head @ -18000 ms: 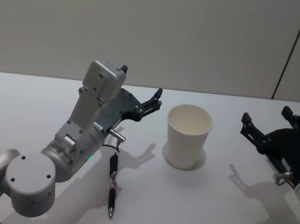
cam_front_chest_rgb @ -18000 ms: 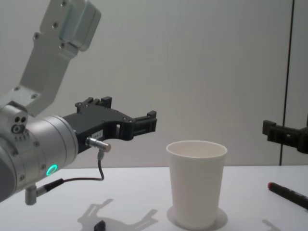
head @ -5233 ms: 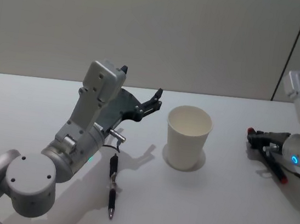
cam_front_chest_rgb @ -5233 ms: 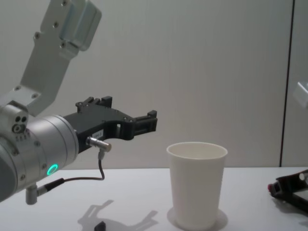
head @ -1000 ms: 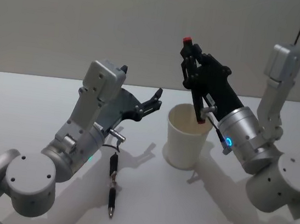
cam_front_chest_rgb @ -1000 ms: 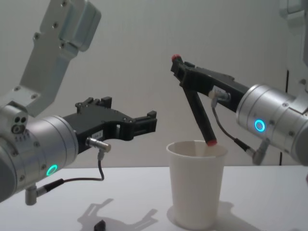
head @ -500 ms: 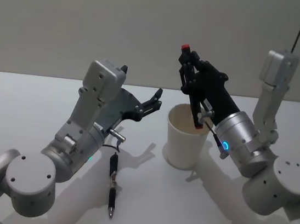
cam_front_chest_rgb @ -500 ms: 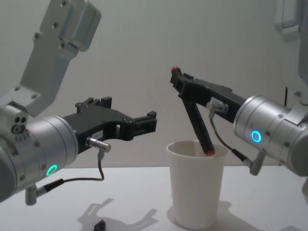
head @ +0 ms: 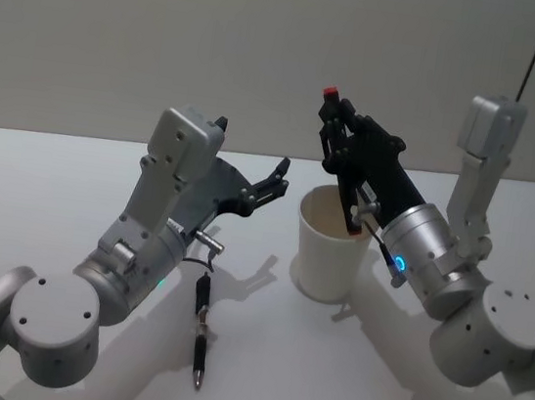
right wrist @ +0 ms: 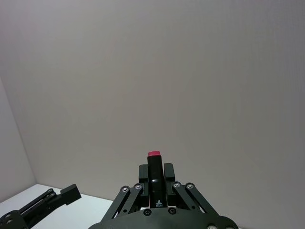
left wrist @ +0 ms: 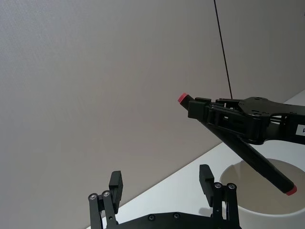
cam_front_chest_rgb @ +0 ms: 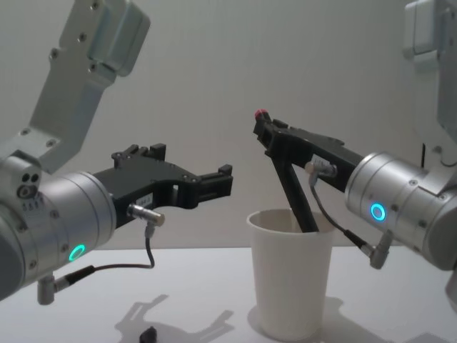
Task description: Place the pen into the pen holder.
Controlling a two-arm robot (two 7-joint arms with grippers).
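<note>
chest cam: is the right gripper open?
No: the right gripper is shut on the pen, holding it tilted with its lower end inside the pen holder.

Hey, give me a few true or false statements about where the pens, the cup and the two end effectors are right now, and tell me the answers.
1. The right end effector is shut on a pen with a red end. True.
2. The pen's lower end is inside the mouth of the pen holder. True.
3. The left end effector grips the pen holder. False: it is open, holds nothing and hovers to the left of the pen holder.
4. The pen holder lies on its side. False: it stands upright on the table.
5. The table holds no other pen. False: a second pen lies on it near the left arm.
</note>
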